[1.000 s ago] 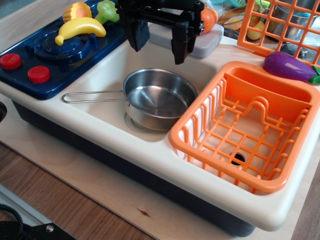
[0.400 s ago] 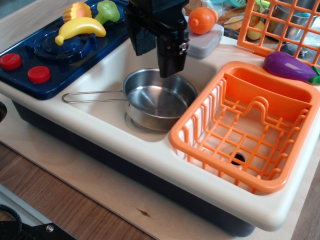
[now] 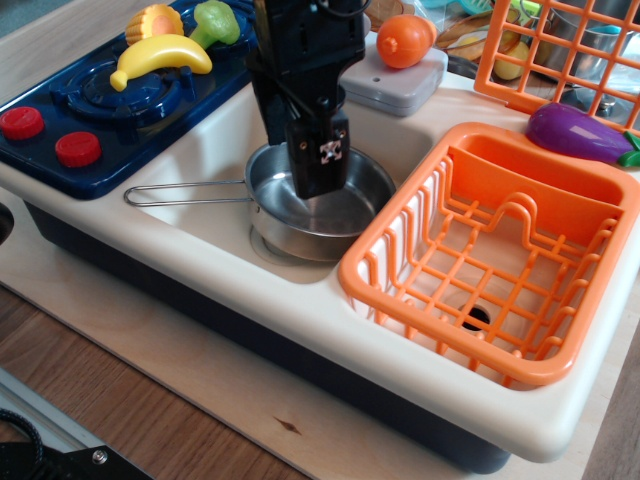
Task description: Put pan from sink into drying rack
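Observation:
The shiny steel pan [image 3: 352,214] sits in the cream-white sink [image 3: 205,150], its thin wire handle [image 3: 185,192] pointing left over the sink's left edge. My black gripper [image 3: 296,168] hangs low over the pan's back-left side. Its jaws are apart: the near finger [image 3: 318,160] reaches down inside the pan, the far finger [image 3: 272,118] stands just outside the rim, so the rim lies between them. They are not closed on it. The orange drying rack [image 3: 500,260] stands to the right, touching the pan's side, and holds nothing.
A blue toy stove [image 3: 120,100] with red knobs, a banana [image 3: 160,55] and a broccoli lies at the back left. An orange [image 3: 405,40] rests on a grey box behind the sink. A purple eggplant [image 3: 580,133] and an orange grid panel [image 3: 560,50] are at the back right.
My gripper has turned about its vertical axis and come down from above the sink's back edge to straddle the pan's rim. The pan has not moved.

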Robot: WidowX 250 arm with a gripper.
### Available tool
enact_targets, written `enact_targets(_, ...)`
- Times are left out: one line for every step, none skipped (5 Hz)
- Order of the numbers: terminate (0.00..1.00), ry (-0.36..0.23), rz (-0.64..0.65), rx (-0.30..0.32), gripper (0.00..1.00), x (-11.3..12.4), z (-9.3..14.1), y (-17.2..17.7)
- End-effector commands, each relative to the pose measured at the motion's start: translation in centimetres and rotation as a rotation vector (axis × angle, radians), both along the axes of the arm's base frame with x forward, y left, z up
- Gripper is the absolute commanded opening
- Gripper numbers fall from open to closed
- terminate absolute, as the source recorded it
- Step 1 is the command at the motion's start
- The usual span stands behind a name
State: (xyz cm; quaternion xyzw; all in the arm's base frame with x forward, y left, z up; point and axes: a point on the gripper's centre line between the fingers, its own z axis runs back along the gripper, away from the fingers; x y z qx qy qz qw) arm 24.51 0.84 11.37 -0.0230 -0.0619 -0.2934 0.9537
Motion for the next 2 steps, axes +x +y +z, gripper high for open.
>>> enact_targets(0.00, -0.075, -0.028, -0.002, 1.00, -0.6, -0.7, -0.6)
enact_targets(0.00, -0.104, -0.068, -0.012, 1.00, -0.5, -2.1, -0.5)
